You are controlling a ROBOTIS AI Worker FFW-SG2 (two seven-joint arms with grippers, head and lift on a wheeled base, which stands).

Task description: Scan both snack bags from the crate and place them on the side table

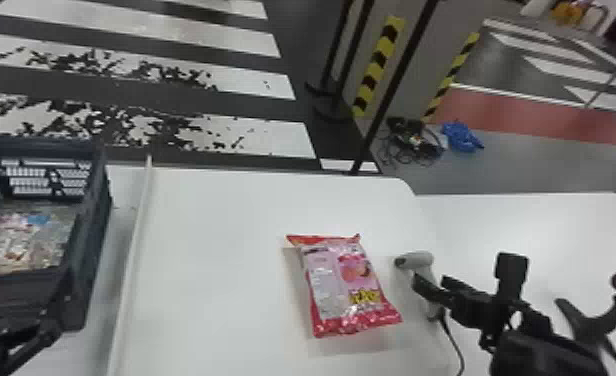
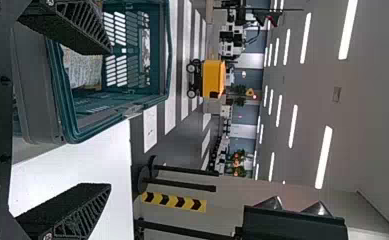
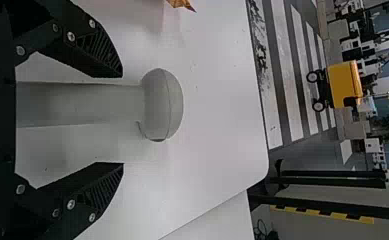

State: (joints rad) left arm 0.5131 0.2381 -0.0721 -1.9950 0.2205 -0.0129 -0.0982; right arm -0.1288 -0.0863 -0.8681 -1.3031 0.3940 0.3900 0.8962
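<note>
White tabletop (image 1: 212, 225): red-pink snack bag (image 1: 344, 285) left of right tool (image 1: 429, 284), fingers wide, scanner handle (image 3: 82, 105) between them. Left tool (image 1: 22, 305) also wide, near crate (image 1: 101, 220); second snack bag (image 1: 32, 237) inside, just ahead of it.

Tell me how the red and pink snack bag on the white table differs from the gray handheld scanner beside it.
The red and pink snack bag is brightly printed; the gray handheld scanner is plain. The bag is a broad pouch; the scanner has a rounded head on a narrower handle. The scanner has a black cord; the bag has none. Both are on the white table.
</note>
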